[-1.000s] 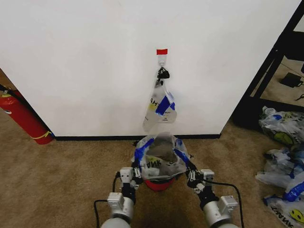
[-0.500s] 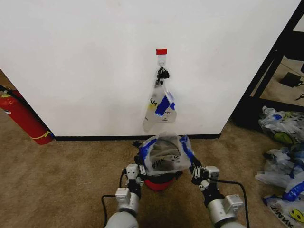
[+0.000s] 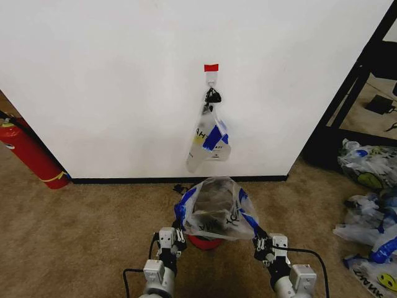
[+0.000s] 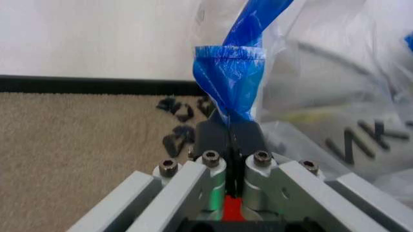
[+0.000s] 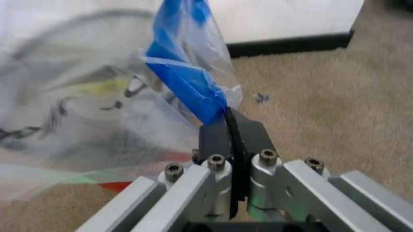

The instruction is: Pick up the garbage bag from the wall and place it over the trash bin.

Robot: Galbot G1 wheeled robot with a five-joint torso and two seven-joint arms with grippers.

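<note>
Grippers left (image 3: 180,235) and right (image 3: 255,239) (both clamped) hold garbage bag (image 3: 216,210) over trash bin (image 3: 205,241).

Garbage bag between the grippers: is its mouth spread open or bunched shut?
Spread open: the garbage bag is stretched between left gripper and right gripper, over the trash bin.

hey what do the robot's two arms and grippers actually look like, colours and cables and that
Both arms are light grey and rounded, ending in boxy silver metal brackets. The left gripper and right gripper have flat black fingers bolted on with dark hex screws. A black cable loops beside each wrist in the head view. A small red patch sits between the left gripper's brackets.
</note>
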